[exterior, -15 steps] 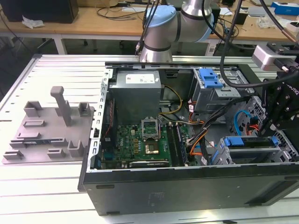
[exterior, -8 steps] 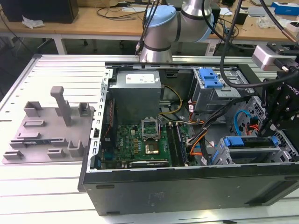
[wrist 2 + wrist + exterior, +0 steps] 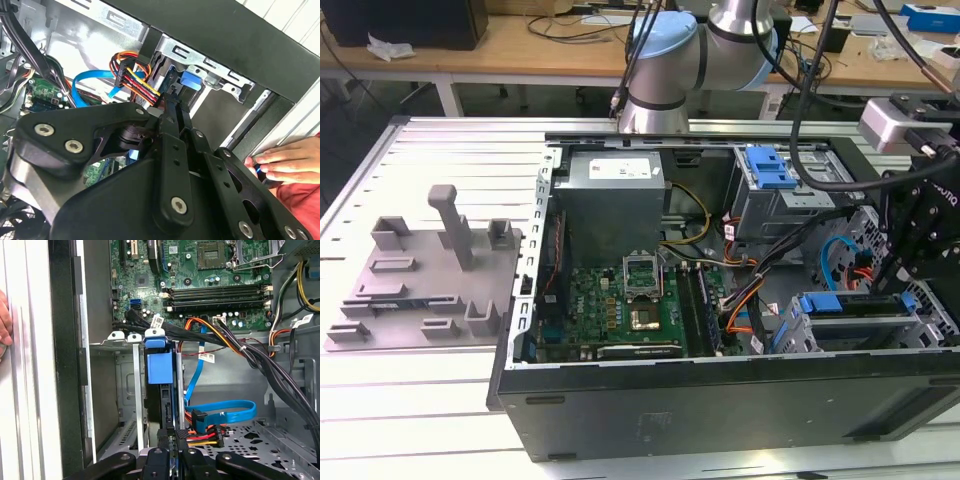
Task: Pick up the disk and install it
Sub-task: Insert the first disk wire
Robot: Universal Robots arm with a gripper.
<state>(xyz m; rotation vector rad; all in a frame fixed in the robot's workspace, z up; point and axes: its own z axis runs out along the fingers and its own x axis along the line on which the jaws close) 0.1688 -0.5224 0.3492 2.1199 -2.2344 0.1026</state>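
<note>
Closest in, black gripper (image 3: 173, 442) with fingers (image 3: 167, 120) pressed close together, pinching the near end of the disk (image 3: 160, 367). Disk standing on edge, blue rails showing, part way down a slot of the grey metal bay (image 3: 137, 390) near the case's front corner. In the exterior view, same disk (image 3: 850, 305) lying across the bay at the exterior view's right, gripper body just above it. Just beside the slot, a bundle of red, yellow and black wires (image 3: 205, 432), touching a looping flat blue cable (image 3: 225, 410). Off to the side, a person's hand (image 3: 285, 160) resting outside the case wall. Further in, green circuit board (image 3: 200, 275) flat on the case floor, thick black cables draped over its edge. Beyond that, big grey box (image 3: 615, 195) with a white sticker. Open black case (image 3: 720, 410) on a slatted table, grey moulded tray (image 3: 430, 270) at the exterior view's left. Farthest back, the arm's pale blue joint (image 3: 665, 45) and wooden benches.
</note>
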